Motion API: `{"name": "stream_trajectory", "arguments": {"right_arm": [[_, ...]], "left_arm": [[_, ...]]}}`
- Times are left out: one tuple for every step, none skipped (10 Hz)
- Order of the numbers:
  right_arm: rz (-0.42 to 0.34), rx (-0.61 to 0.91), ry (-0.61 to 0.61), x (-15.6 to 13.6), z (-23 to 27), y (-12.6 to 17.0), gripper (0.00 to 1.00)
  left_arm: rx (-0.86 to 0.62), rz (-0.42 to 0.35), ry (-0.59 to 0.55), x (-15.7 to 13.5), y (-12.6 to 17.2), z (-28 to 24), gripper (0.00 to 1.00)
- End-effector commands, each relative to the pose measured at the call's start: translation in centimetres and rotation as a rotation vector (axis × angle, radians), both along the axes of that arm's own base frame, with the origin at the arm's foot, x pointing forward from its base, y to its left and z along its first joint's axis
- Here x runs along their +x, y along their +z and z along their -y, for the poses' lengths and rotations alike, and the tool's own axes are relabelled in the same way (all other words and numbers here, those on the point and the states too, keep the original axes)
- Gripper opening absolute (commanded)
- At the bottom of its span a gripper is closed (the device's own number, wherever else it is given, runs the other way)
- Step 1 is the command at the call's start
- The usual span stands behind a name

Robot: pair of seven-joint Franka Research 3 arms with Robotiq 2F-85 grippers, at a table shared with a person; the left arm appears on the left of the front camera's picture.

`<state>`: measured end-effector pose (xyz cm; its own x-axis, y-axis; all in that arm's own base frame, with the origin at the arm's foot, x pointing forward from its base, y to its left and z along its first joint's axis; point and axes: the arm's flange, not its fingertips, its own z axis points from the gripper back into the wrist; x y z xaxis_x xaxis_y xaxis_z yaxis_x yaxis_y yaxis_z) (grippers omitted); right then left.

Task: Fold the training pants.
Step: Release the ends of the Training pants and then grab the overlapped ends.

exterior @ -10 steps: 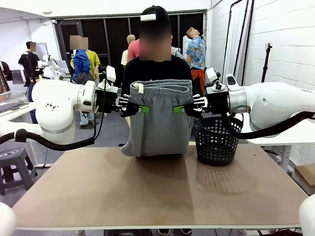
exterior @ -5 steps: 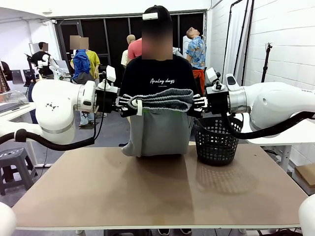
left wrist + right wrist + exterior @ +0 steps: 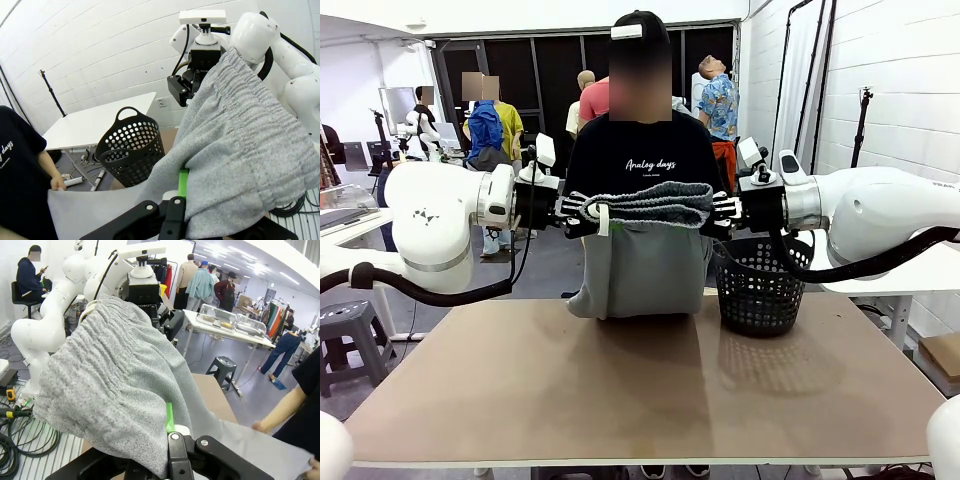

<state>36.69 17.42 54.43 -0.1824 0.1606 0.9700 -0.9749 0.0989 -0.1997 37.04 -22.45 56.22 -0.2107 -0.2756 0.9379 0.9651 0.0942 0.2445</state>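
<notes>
The light grey training pants (image 3: pixel 645 265) hang stretched between my two grippers above the table's far edge. The gathered waistband (image 3: pixel 655 203) lies flopped over the line between the grippers, and the lower cloth touches the table. My left gripper (image 3: pixel 582 213) is shut on the pants' left side, my right gripper (image 3: pixel 712 210) on the right side. In the left wrist view my gripper (image 3: pixel 181 197) pinches the grey cloth (image 3: pixel 240 130) at its green pad (image 3: pixel 183 182). The right wrist view shows that gripper (image 3: pixel 170 432) clamped on the cloth (image 3: pixel 115 385). A person's hand (image 3: pixel 56 184) holds the cloth's far edge; another hand (image 3: pixel 260 426) does the same.
A black mesh basket (image 3: pixel 760 285) stands on the brown table (image 3: pixel 620 400) at the far right, just under my right arm. The person stands at the far side behind the pants. Other people and tables are farther back.
A second ago the waistband stood up above the grippers; it has since dropped forward over them, uncovering the person's shirt. The arms have held still.
</notes>
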Motion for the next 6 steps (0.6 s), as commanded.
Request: {"name": "stream_trajectory", "arguments": {"right_arm": [[0.005,0.001,0.006,-0.27,-0.08,0.02,0.0],[0.005,0.001,0.006,-0.27,-0.08,0.02,0.0],[0.005,0.001,0.006,-0.27,-0.08,0.02,0.0],[0.005,0.001,0.006,-0.27,-0.08,0.02,0.0],[0.005,0.001,0.006,-0.27,-0.08,0.02,0.0],[0.005,0.001,0.006,-0.27,-0.08,0.02,0.0]], "left_arm": [[-0.001,-0.004,0.01,-0.08,0.18,0.14,0.0],[-0.001,-0.004,0.01,-0.08,0.18,0.14,0.0],[-0.001,-0.004,0.01,-0.08,0.18,0.14,0.0],[-0.001,-0.004,0.01,-0.08,0.18,0.14,0.0],[-0.001,-0.004,0.01,-0.08,0.18,0.14,0.0],[-0.001,-0.004,0.01,-0.08,0.18,0.14,0.0]]}}
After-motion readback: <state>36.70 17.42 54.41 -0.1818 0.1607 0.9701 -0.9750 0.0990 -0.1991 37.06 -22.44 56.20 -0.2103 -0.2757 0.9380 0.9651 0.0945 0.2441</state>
